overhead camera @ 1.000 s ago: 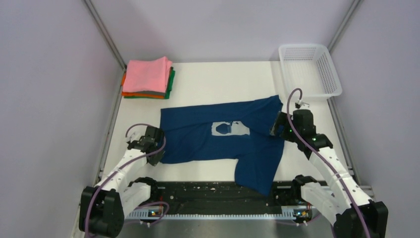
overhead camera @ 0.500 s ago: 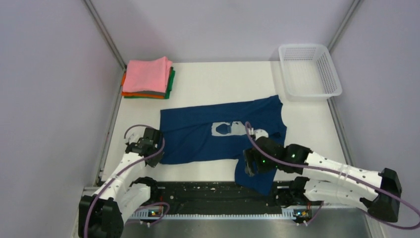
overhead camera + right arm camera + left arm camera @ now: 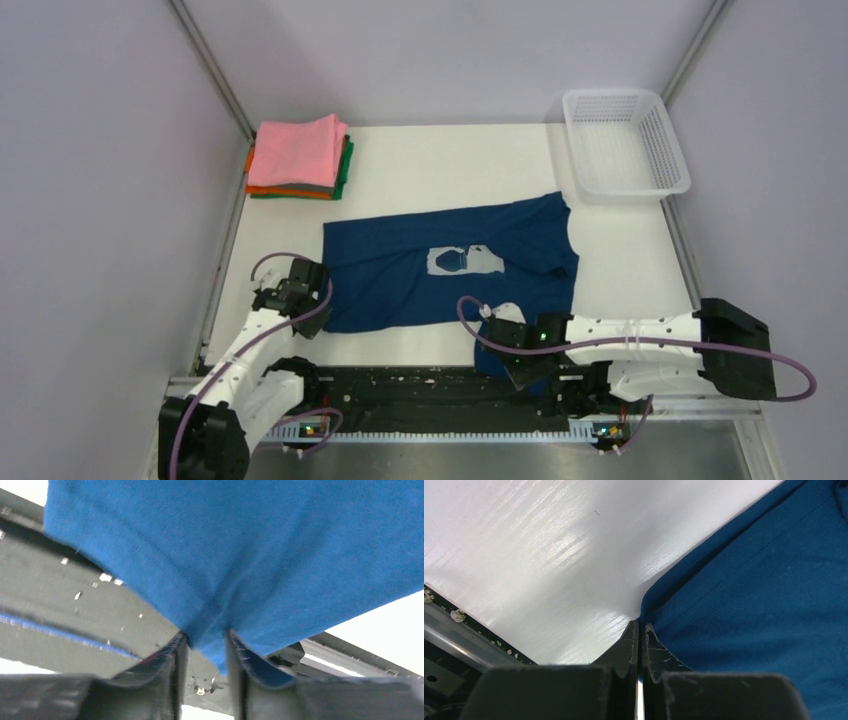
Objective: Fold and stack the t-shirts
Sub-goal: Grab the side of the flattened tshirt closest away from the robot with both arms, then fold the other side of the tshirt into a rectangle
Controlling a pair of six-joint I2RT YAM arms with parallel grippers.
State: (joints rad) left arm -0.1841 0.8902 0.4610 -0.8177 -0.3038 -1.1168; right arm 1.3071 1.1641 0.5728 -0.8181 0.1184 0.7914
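Observation:
A navy t-shirt [image 3: 400,285] with a white chest print lies spread on the white table, one flap hanging over the near edge. My left gripper [image 3: 320,316] sits at its near left corner, jaws shut, with the corner of the cloth [image 3: 764,590] running into the tips [image 3: 640,625]. My right gripper [image 3: 518,372] is low at the near edge, on the hanging flap. In the right wrist view a pinch of blue cloth [image 3: 240,545] is bunched between its narrowed jaws [image 3: 205,637]. A folded stack of t-shirts [image 3: 298,150], pink on top, rests at the far left.
A white mesh basket [image 3: 672,150] stands at the far right corner. A black rail [image 3: 420,385] runs along the near table edge under the flap. Metal frame posts and grey walls close in both sides. Bare white table [image 3: 450,160] lies between stack and basket.
My right arm swung from the shirt's right side down to the flap at the near edge, and its jaws closed onto the cloth. The left arm stayed put.

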